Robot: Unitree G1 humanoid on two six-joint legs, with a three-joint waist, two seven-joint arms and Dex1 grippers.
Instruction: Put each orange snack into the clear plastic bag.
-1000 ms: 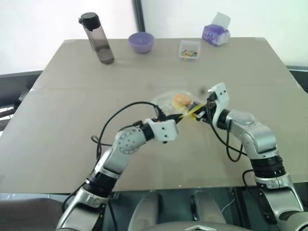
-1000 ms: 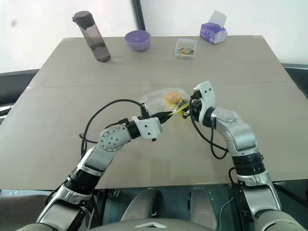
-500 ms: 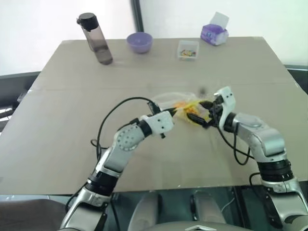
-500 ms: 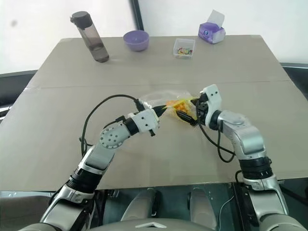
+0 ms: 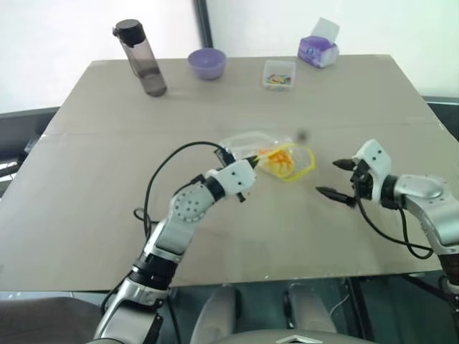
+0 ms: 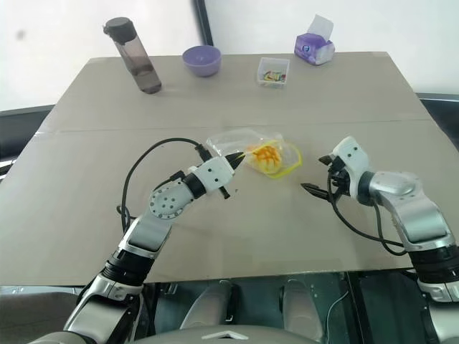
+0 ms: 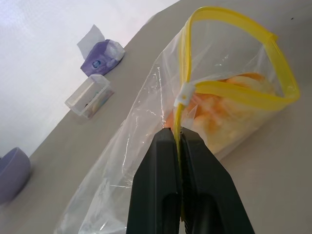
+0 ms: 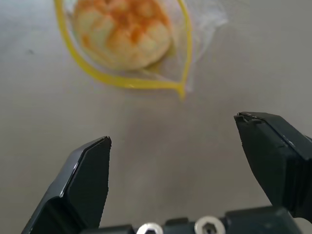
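Left arm is stretched forward over mid-table — left gripper (image 5: 247, 159) is pinched shut on the yellow edge of the clear plastic bag (image 5: 240, 143). Right arm is held out to the right; right gripper (image 5: 338, 178) is spread wide, empty, pointed leftward — well apart from the left one.

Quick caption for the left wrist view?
Left gripper pinching the clear plastic bag's yellow strip, orange snack inside.

A dark water bottle (image 5: 140, 57) with a black cap stands at the far left of the table (image 5: 107, 179). A purple bowl (image 5: 207, 63) sits just right of the bottle, then a small clear box (image 5: 279, 74) of colourful bits, then a purple tissue box (image 5: 319, 50) farthest right.
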